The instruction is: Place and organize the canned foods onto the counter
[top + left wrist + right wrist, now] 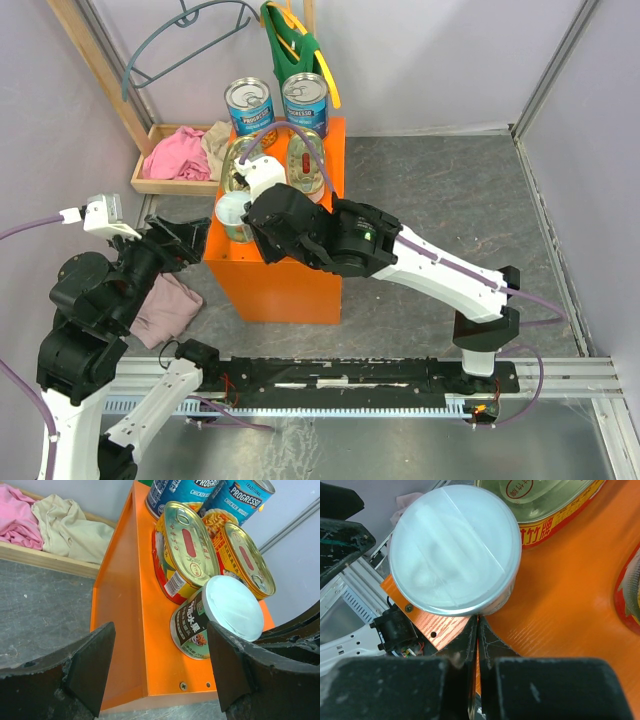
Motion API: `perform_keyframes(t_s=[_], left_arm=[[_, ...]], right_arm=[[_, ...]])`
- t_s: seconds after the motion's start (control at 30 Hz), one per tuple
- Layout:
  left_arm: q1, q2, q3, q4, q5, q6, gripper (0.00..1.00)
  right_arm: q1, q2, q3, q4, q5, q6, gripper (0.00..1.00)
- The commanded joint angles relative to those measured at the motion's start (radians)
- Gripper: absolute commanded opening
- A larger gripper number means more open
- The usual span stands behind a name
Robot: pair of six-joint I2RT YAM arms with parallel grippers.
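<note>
Canned foods (187,550) sit on the large flat-topped orange box table (275,285): two tall blue-labelled cans (245,502) at back, two flat oval yellow-red tins (245,560) mid, one small white-lidded can (232,607) at the near-left corner; its twin perhaps hidden under the right arm (400,250). Rigid, smooth, weighty: grip across the round wall. Right jaws pressed together beside it, empty; left jaws spread, empty.
</note>
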Motion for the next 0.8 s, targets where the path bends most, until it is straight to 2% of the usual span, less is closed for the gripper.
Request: perform_keyframes(t_s=[0.0, 0.3, 0.77], left_arm=[[0.003, -0.005, 0.006, 0.004, -0.024, 0.039, 0.80], [0.002, -0.008, 0.021, -0.008, -0.049, 0.047, 0.81], [-0.011, 0.016, 0.093, 0.016, -0.172, 0.082, 0.83]], right_arm=[[-0.008, 0.010, 0.043, 0.041, -0.008, -0.012, 0.06], [-0.010, 0.005, 0.036, 0.037, -0.012, -0.014, 0.07], [0.012, -0.120, -0.036, -0.027, 0.063, -0.009, 0.13]])
